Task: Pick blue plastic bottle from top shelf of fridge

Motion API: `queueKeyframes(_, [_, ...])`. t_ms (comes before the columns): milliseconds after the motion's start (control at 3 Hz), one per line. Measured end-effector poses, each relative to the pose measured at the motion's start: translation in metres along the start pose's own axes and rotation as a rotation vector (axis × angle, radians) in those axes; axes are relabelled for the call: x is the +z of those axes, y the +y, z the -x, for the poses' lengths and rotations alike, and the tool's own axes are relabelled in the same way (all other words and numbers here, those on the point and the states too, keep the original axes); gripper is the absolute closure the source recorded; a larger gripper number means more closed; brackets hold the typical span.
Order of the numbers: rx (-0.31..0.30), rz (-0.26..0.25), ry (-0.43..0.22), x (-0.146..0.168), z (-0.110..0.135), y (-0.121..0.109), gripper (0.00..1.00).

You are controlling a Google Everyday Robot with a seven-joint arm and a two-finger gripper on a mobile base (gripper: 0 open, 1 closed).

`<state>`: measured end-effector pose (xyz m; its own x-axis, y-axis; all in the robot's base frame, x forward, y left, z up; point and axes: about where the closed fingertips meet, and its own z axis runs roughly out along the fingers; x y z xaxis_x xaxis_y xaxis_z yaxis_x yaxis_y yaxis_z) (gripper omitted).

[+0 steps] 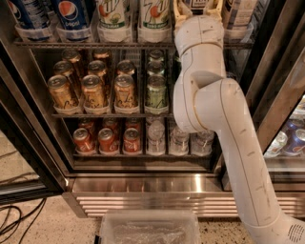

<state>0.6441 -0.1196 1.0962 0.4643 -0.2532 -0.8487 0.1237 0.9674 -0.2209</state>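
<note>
White robot arm reaching up to the top shelf [133, 44] of an open drinks fridge [152, 183].

Two Pepsi bottles [71, 14] and two 7UP bottles [155, 14] stand left of the tool [198, 7]. The arm [214, 124] rises from the lower right, bends at its elbow and blocks the racks' right side. The tool sits at the top edge; apart or clamped cannot be told. The blue plastic bottle [197, 3] shows only as a dark sliver right by the tool. Below, front rows hold three gold cans [93, 93], one green can [156, 91] and three red cans [107, 139]. A clear bin [150, 228] lies on the floor.
</note>
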Motion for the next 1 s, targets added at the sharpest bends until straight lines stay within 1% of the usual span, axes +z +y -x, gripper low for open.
queueKeyframes(333, [0.014, 0.018, -0.036, -0.0123, 0.0043, 0.0008, 1.0])
queueKeyframes(667, [0.014, 0.018, -0.036, -0.0118, 0.0054, 0.0006, 1.0])
queueKeyframes(1000, [0.017, 0.029, -0.07, -0.0201, 0.0134, 0.0031, 1.0])
